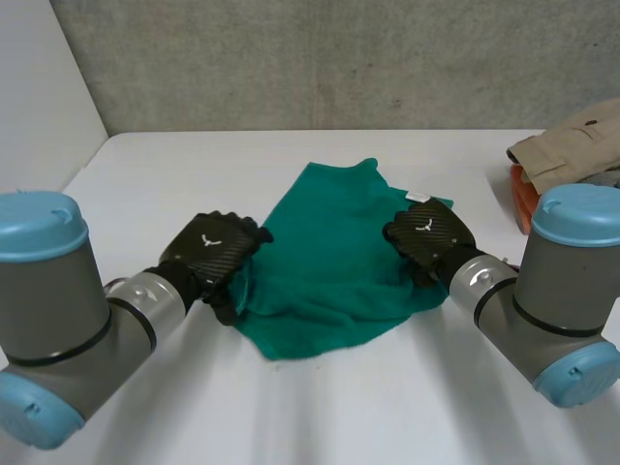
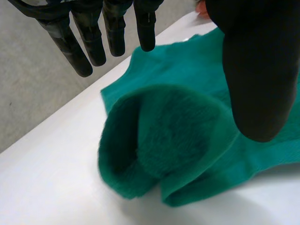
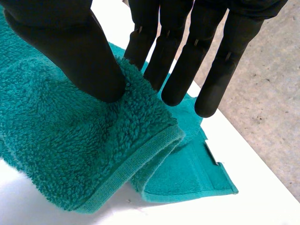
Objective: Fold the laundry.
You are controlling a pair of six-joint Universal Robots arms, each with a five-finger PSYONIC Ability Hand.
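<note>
Two hands flanked the green towel [image 1: 329, 262]: left hand [image 1: 215, 247], nine o'clock, open; right hand [image 1: 429, 232], three o'clock, pinching it. Left likely needed a matching pinch.

The head camera looks down from behind, between the arms [image 1: 58, 310], over the white table [image 1: 174, 174] toward a grey wall [image 1: 339, 58]. Each wrist camera sits close over the green towel [image 1: 329, 252], shared by all three.
</note>
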